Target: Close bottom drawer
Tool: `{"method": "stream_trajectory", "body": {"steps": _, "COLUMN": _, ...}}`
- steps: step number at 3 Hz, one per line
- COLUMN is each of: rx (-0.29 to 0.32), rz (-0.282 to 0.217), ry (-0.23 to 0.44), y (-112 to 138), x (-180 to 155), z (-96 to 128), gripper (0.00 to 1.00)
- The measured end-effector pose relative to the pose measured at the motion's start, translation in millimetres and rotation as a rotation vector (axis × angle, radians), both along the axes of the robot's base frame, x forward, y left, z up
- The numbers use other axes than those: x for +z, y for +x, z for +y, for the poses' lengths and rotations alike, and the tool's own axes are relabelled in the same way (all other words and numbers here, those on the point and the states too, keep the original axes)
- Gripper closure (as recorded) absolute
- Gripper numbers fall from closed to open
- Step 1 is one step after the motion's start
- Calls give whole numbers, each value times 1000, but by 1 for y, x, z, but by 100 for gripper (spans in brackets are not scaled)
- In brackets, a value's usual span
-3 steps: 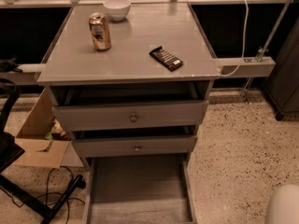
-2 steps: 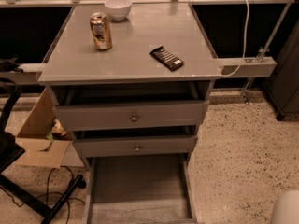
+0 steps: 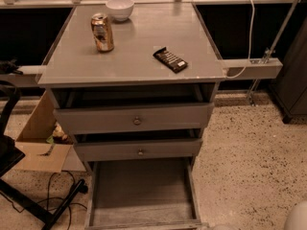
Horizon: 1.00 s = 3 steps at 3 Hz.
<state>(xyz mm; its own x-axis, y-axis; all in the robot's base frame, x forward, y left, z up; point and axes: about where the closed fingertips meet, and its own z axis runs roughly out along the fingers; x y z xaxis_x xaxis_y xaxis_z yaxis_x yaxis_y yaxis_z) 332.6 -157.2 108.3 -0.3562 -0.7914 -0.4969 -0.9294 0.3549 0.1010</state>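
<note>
While the pale rounded robot part (image 3: 298, 218) has slipped lower toward the frame corner over the past second, nothing else listed has shifted except the bottom drawer, slightly inward.

Item 1, bottom drawer (image 3: 143, 195): pulled far out toward the camera, long grey tray bare, front panel cut off by the lower edge. Slightly less reach than a second ago; closing judged begun.

Item 2, claw: not distinguishable as such. Only the robot part shows, to the right of the bottom drawer's near end and apart from it. Open or closed: cannot tell.

Item 3, middle drawer (image 3: 139, 149) and top drawer (image 3: 134, 119): stacked directly above the bottom drawer, each seemingly a little way out, knobs visible.

Item 4, tabletop (image 3: 139, 61): highest above the bottom drawer, carrying can (image 3: 102, 31), bowl (image 3: 120, 7) and dark bar (image 3: 170, 60); all unmoved.

Assessment: the slip suggests repositioning, so contact with the bottom drawer's front has probably already been made.
</note>
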Motion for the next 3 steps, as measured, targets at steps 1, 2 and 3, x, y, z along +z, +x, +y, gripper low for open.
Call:
{"method": "stream_trajectory", "body": {"steps": 1, "rx": 13, "rz": -30, "ry": 28, "y": 19, "x": 10, "z": 12, "gripper": 100}}
{"method": "stream_trajectory", "body": {"steps": 2, "rx": 13, "rz": -30, "ry": 29, "y": 18, "x": 10, "z": 12, "gripper": 100}}
{"method": "stream_trajectory", "body": {"steps": 3, "rx": 29, "rz": -59, "ry": 58, "y": 38, "x": 20, "z": 25, "gripper": 100}}
